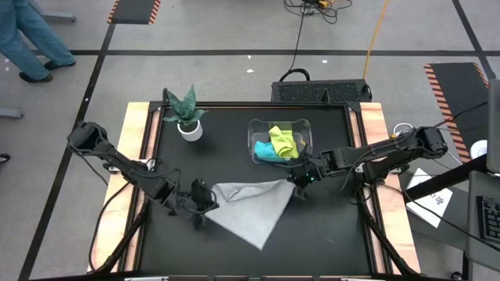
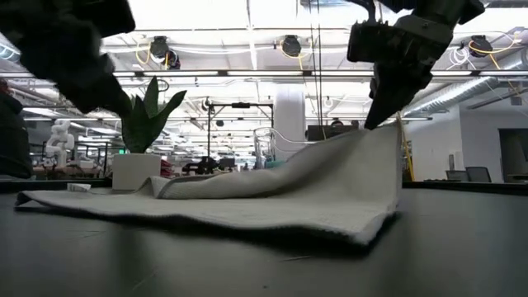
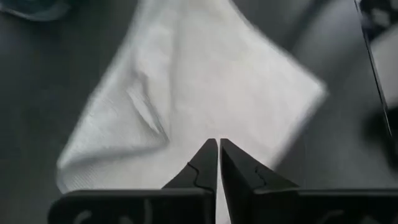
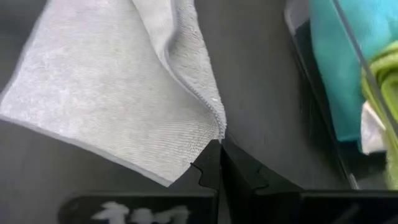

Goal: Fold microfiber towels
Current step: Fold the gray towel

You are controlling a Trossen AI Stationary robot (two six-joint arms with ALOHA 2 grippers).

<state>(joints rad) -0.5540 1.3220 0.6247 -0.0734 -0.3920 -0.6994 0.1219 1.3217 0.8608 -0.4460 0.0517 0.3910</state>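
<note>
A light grey microfiber towel [image 1: 246,207] is spread on the black table; its left part [image 2: 49,198] rests flat and its right corner is raised. My right gripper [image 1: 299,179] is shut on that corner. My left gripper [image 1: 201,201] hovers shut over the towel's left corner, and in the left wrist view its fingertips [image 3: 218,142] point at the cloth from above. In the low view that arm [image 2: 74,49] stays above the flat cloth. A yellow-green towel [image 1: 283,140] and a teal towel [image 1: 266,151] lie crumpled in a clear bin [image 1: 254,129]. My right gripper pinches the grey towel's right corner [image 4: 214,132] between its two fingertips, coming slanting down from the table's right side. The corner [image 2: 394,125] is lifted clear. The cloth slopes down from it to the table, with a soft fold beside the hemmed edge [image 4: 186,56].
A potted plant [image 1: 187,117] stands at the table's far left, next to the bin. Pale wooden strips [image 1: 137,156] run along the table's left and right sides. A person's legs [image 1: 31,39] show on the floor beyond the far left corner.
</note>
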